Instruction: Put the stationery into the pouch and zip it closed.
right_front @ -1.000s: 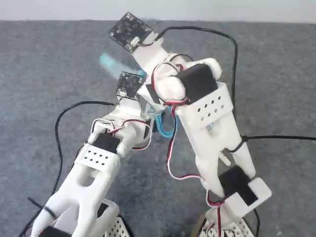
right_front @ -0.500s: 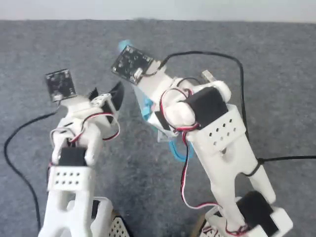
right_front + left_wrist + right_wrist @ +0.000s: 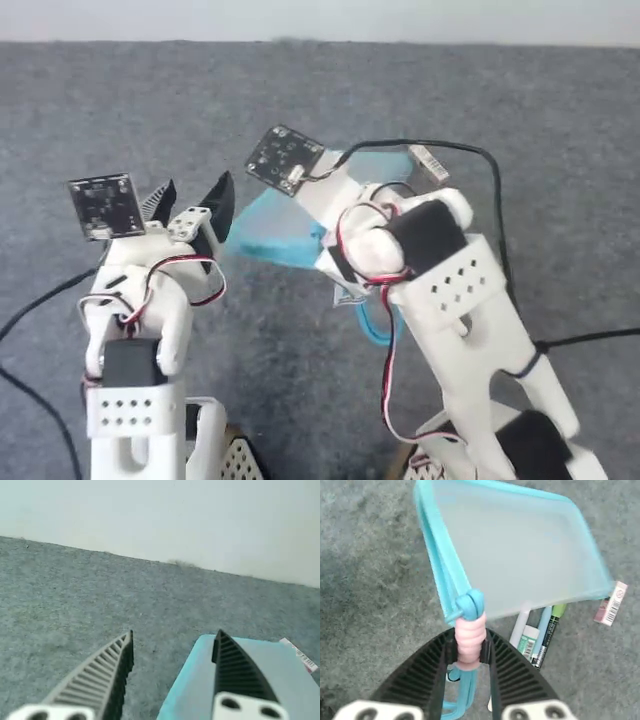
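Observation:
A translucent light-blue pouch (image 3: 520, 560) hangs lifted off the carpet, with my right gripper (image 3: 468, 636) shut on the pink pull (image 3: 469, 640) at its zipper edge. Under the pouch lie several pens (image 3: 540, 630), and a small pink eraser (image 3: 610, 602) sits beside them. From above, the pouch (image 3: 275, 235) shows between the two arms, below the right arm (image 3: 440, 260). My left gripper (image 3: 195, 185) stands open just to the pouch's left and holds nothing. Its fingers (image 3: 112, 672) frame bare carpet, with the pouch (image 3: 285, 680) behind one of them.
Grey carpet (image 3: 120, 100) covers the whole table and ends at a pale wall (image 3: 160, 515) at the back. Black cables (image 3: 450, 150) loop around the right arm. The eraser (image 3: 428, 158) lies past the right arm's camera board.
My left arm has pulled away from the pouch to the left, and its gripper now stands open. The right arm has swung the pouch out, so it now shows between the arms.

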Robot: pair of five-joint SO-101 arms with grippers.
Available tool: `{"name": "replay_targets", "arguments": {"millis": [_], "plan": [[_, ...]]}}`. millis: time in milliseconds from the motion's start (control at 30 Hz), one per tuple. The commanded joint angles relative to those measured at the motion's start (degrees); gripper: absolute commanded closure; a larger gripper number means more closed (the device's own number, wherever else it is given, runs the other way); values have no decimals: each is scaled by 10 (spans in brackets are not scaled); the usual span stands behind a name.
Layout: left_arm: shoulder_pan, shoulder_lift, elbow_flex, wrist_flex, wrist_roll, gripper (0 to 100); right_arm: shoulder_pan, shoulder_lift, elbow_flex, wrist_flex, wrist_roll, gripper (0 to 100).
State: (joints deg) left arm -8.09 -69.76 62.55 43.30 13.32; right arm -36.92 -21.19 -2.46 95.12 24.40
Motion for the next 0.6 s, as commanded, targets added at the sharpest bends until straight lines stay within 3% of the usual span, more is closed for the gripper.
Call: {"name": "replay_targets", "arguments": {"millis": [0,233,400,567], "plan": [[-6,36,-24,-8,-8,751,15,-38,-4,-1,3,991],[-5,176,-36,-119,-6,751,14,-79,-4,7,-15,991],[-1,283,-71,-110,-6,751,16,-90,-8,0,-32,991],[74,352,-70,-77,-40,751,26,-73,-62,-36,-75,991]]}}
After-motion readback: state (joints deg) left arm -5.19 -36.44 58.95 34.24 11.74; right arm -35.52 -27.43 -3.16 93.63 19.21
